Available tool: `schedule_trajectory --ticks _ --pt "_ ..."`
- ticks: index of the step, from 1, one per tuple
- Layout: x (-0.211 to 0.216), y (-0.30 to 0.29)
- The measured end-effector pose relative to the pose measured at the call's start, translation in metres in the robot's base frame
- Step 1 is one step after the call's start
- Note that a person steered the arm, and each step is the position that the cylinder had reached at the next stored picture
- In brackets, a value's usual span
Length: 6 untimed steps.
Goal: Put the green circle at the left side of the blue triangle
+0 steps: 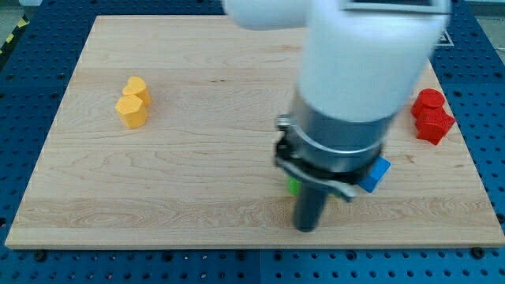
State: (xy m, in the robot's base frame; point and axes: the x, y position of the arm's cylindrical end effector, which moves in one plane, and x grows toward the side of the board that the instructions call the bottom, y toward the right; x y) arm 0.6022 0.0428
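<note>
My arm's white and grey body [347, 87] fills the middle and right of the camera view. The dark rod ends in my tip [306, 227] near the board's bottom edge. Only a small sliver of a green block [292, 186] shows, just up and left of the rod; its shape cannot be made out. A blue block [375, 174] peeks out to the right of the rod, mostly hidden by the arm, so its shape is unclear. My tip stands just below the green sliver and to the lower left of the blue block.
Two yellow blocks [132, 102] sit together at the board's left. Two red blocks [432, 115] sit together near the right edge. The wooden board [189, 173] lies on a blue perforated table [24, 87].
</note>
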Motion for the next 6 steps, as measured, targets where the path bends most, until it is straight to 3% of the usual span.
schedule_trajectory --ticks 1,2,3,6 --pt "-0.032 -0.012" --pt "-0.072 0.014" --pt "-0.083 0.023" --pt "-0.084 -0.044"
